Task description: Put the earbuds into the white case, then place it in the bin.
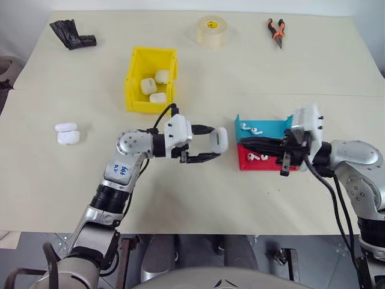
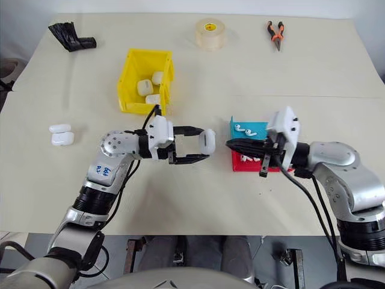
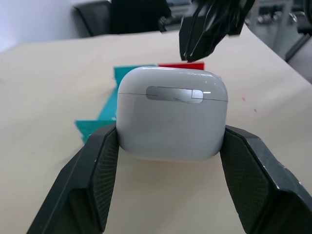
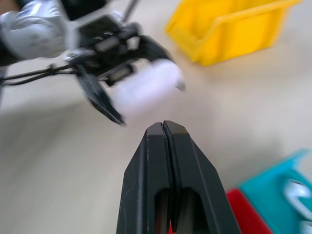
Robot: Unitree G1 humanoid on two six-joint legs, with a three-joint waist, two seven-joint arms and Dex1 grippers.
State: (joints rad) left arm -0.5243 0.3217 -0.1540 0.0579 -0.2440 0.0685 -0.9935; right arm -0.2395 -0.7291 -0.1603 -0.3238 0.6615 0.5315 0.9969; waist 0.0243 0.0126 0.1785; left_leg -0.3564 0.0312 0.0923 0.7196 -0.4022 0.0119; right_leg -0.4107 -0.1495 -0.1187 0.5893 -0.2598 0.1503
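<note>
My left gripper (image 1: 215, 143) is shut on the white case (image 1: 219, 139), held above the table with its lid closed. In the left wrist view the case (image 3: 171, 117) sits between the two black fingers (image 3: 95, 168). My right gripper (image 1: 242, 143) points left over the trays, fingers shut together with nothing visible between them, a short gap from the case. In the right wrist view its fingertips (image 4: 164, 127) face the case (image 4: 146, 90). Earbuds lie in the blue tray (image 1: 251, 128) and the red tray (image 1: 256, 157). The yellow bin (image 1: 136, 101) stands behind, holding three white cases.
Blue tray (image 1: 272, 127) and red tray (image 1: 246, 164) lie side by side under my right gripper. One more white case rests open at the left. At the far edge are a tape roll (image 1: 212, 31), orange-handled pliers (image 1: 277, 30) and a black object (image 1: 73, 34).
</note>
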